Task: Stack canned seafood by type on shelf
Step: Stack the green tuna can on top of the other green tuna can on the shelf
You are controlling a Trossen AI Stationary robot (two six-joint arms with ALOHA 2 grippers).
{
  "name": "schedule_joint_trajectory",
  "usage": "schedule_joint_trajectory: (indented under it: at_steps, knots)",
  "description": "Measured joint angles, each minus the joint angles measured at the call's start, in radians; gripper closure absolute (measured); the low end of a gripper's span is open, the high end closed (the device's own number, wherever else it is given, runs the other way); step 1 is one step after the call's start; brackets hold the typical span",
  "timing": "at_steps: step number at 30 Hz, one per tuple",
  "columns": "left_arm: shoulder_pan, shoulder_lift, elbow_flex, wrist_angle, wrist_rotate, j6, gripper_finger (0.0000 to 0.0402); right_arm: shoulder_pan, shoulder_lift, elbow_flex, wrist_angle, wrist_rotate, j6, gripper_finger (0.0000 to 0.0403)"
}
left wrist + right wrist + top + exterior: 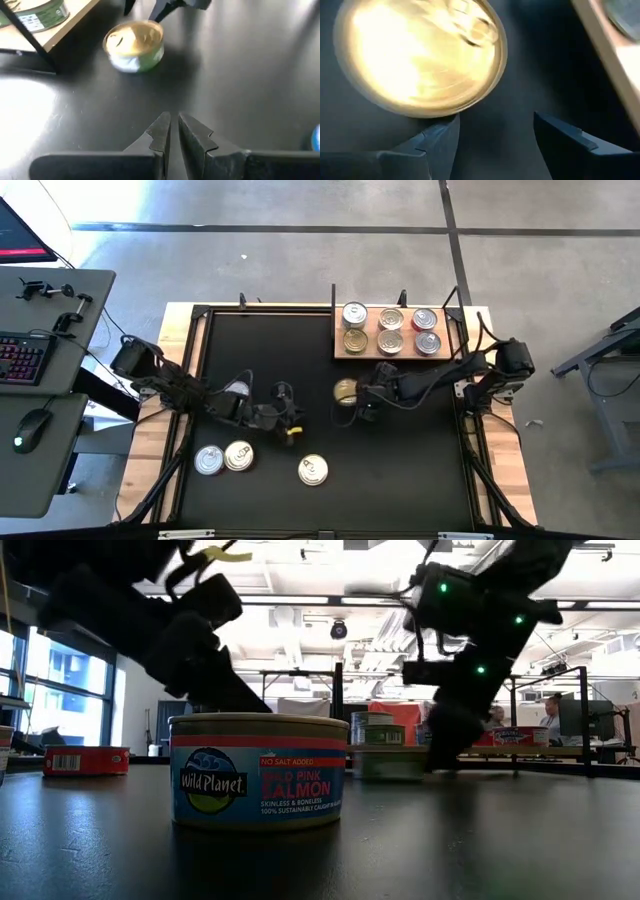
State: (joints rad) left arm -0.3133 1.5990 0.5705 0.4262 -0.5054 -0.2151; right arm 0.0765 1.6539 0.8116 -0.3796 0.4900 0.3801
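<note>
A gold-lidded, green-sided tin (pixel 345 391) (pixel 134 45) (pixel 420 55) stands on the black mat, just in front of the wooden shelf (pixel 452 340). The shelf bears six tins in two rows (pixel 390 330). My right gripper (pixel 362 410) (pixel 497 127) is open, low over the mat right beside this tin, one fingertip (pixel 445 132) close to its rim. I cannot tell whether it touches. My left gripper (pixel 292 430) (pixel 174 125) is almost shut and holds nothing, hovering over the mat nearer the middle. It points toward the same tin.
Three more tins stand near the mat's near edge (pixel 208 460) (pixel 239 455) (pixel 313 470), and one sits by the left arm (pixel 237 388). A blue salmon tin (pixel 258 783) fills the low view's foreground. A desk with a keyboard (pixel 25 355) stands left of the table.
</note>
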Motion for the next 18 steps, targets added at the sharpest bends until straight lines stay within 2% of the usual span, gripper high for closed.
schedule_joint_trajectory:
  at_steps: [3,6,10,14,18]
  knots:
    - [0.022,0.010,0.000,0.029,0.051,0.131,0.0371,0.012,0.000,-0.022,0.178,-0.054,-0.057,0.0158]
    - [0.031,0.043,0.003,0.082,0.089,0.344,0.0369,0.026,0.000,-0.036,0.324,-0.090,-0.110,0.0158]
    - [0.042,0.129,0.022,0.189,0.115,0.620,0.0349,0.040,0.003,-0.042,0.420,-0.092,-0.116,0.0158]
    - [0.068,0.230,0.080,0.269,0.045,0.721,0.0315,0.056,0.026,-0.042,0.479,-0.107,-0.119,0.0158]
    - [0.105,0.322,0.156,0.276,0.022,0.776,0.0282,0.076,0.055,-0.042,0.510,-0.179,-0.142,0.0158]
